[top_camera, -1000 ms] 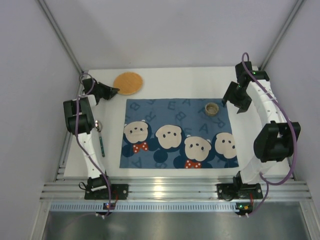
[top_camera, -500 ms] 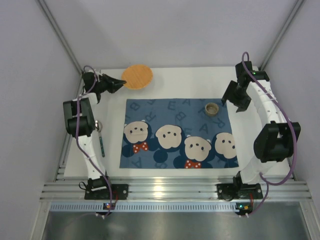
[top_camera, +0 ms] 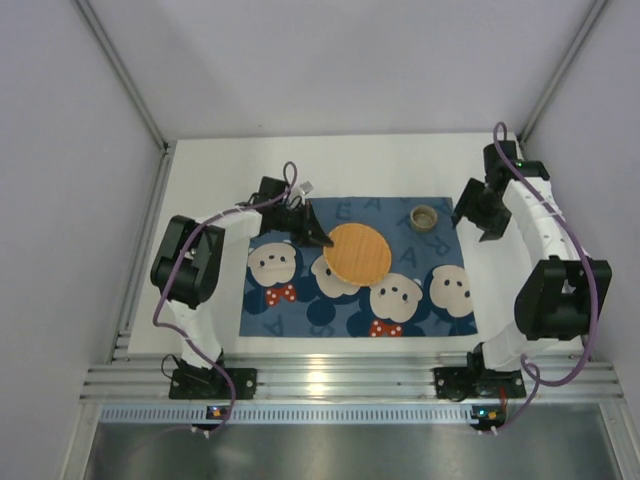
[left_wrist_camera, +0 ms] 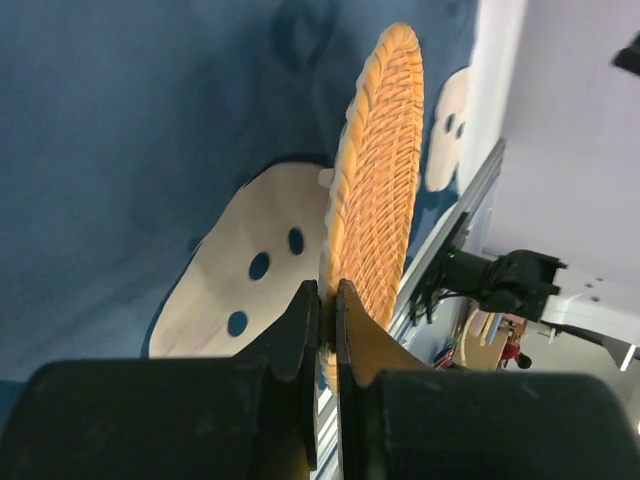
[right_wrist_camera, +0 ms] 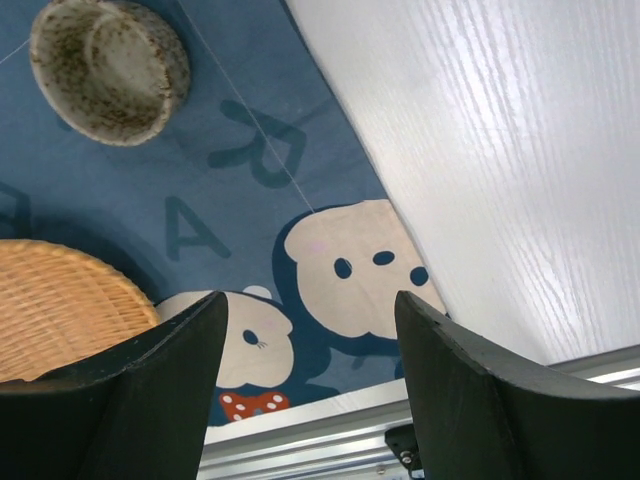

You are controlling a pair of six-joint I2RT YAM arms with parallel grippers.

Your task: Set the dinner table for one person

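Note:
The dinner table is a white top under a blue bear-printed placemat. My left gripper is shut on the rim of a round orange woven mat, holding it over the placemat's middle. In the left wrist view the woven mat stands edge-on, pinched between my jaws. A small speckled cup sits on the placemat's far right. My right gripper hangs open just right of it, nothing between its fingers; the cup lies up and to the left.
Grey enclosure walls close in the table on three sides. An aluminium rail runs along the near edge, carrying both arm bases. My left arm reaches across the table's left strip and the placemat's left edge.
My left gripper has carried the woven mat from the table's far-left corner to above the middle of the placemat. The right arm shifted only slightly.

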